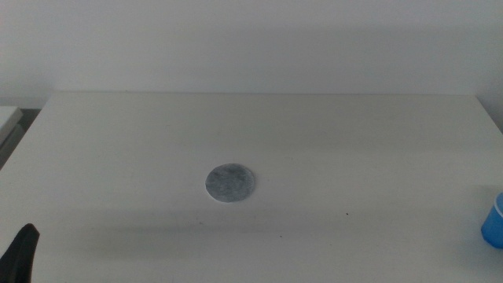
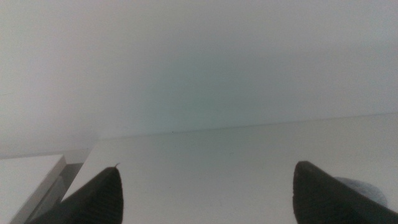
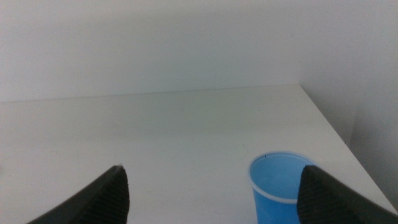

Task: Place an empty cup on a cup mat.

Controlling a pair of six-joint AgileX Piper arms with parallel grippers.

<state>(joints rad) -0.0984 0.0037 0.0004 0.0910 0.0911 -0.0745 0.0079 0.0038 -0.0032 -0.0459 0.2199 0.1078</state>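
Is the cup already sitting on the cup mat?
No, the cup stands at the table's right edge, far apart from the cup mat, which lies bare near the middle.

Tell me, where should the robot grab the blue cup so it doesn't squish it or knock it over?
Probably around its side wall, just under the rim. The cup stands upright and open, empty inside, at the table's right edge, far from the cup mat. The right gripper, jaws wide open, is nearest, so it could come in level from the side with one jaw on each side.
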